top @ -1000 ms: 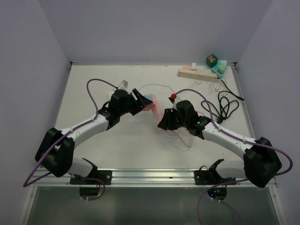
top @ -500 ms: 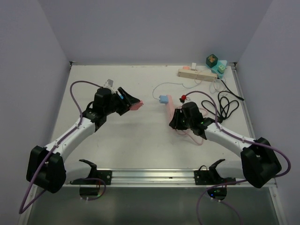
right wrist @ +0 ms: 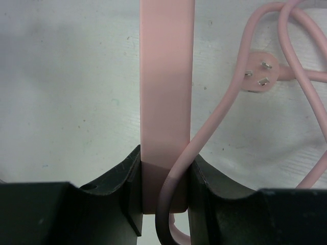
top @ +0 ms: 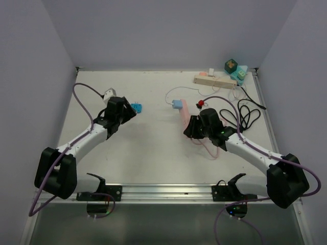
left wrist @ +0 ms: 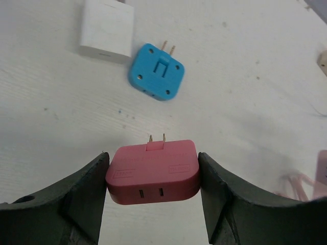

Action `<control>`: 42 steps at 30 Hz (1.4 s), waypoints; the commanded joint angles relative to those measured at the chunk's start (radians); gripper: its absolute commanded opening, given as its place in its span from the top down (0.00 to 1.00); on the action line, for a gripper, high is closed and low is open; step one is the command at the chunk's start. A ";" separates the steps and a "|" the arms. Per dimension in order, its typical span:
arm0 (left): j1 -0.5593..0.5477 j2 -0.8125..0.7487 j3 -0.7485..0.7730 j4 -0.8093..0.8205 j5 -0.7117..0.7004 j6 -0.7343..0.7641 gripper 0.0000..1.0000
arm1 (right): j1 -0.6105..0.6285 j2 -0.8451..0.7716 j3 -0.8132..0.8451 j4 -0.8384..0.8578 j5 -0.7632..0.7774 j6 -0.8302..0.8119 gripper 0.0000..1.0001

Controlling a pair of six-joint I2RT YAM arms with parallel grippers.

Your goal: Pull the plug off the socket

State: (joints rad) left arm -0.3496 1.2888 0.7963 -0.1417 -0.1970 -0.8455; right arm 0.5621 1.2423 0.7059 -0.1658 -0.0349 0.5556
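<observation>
My left gripper is shut on a pink plug adapter, its two prongs pointing away, held free above the table. In the top view this gripper is at the left, far from the strip. My right gripper is shut on the near end of a long pink power strip, with the strip's pink cord looping over it. In the top view the right gripper holds the strip at the centre. A light blue plug on a white wire lies at the strip's far end.
A blue adapter and a white charger lie on the table just beyond my left gripper. The pink cord's own plug lies right of the strip. A beige power strip, green blocks and a black cable are at the back right.
My left gripper has moved left and away from the pink strip with the pink adapter in it. The right gripper has kept hold of the strip and shifted slightly right.
</observation>
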 commanded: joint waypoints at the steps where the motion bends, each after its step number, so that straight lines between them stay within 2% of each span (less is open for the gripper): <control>1: 0.014 0.096 0.014 0.080 -0.246 0.045 0.87 | -0.002 -0.049 0.049 0.055 -0.042 -0.019 1.00; 7: 0.032 0.239 0.043 0.161 -0.383 0.048 0.75 | -0.002 -0.056 0.033 0.074 -0.082 -0.010 1.00; 14: 0.034 0.319 0.037 0.223 -0.401 0.056 0.60 | -0.002 -0.067 0.018 0.074 -0.103 -0.013 1.00; 17: 0.034 0.330 0.035 0.209 -0.368 0.049 0.49 | -0.002 -0.066 0.014 0.074 -0.108 -0.016 1.00; 24: 0.034 0.244 -0.014 0.180 -0.305 0.029 0.13 | -0.002 -0.046 0.012 0.089 -0.134 -0.013 1.00; 28: 0.034 0.170 -0.011 0.143 -0.257 0.033 0.01 | -0.001 -0.027 0.018 0.092 -0.155 -0.025 1.00; 33: 0.034 0.084 0.003 0.079 -0.147 0.063 0.00 | -0.001 -0.017 0.033 0.089 -0.172 -0.028 1.00; 39: 0.034 0.035 0.060 0.010 0.164 0.080 0.01 | 0.004 -0.004 0.053 0.092 -0.194 -0.026 1.00; 40: 0.034 0.024 0.058 0.020 0.257 0.062 0.00 | 0.005 -0.001 0.055 0.092 -0.197 -0.025 1.00; 42: 0.031 0.011 0.043 0.068 0.339 0.034 0.01 | 0.013 -0.001 0.055 0.095 -0.200 -0.022 1.00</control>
State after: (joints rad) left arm -0.3210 1.3380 0.8154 -0.0963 -0.0856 -0.7925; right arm 0.5640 1.2480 0.7052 -0.1619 -0.1902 0.5476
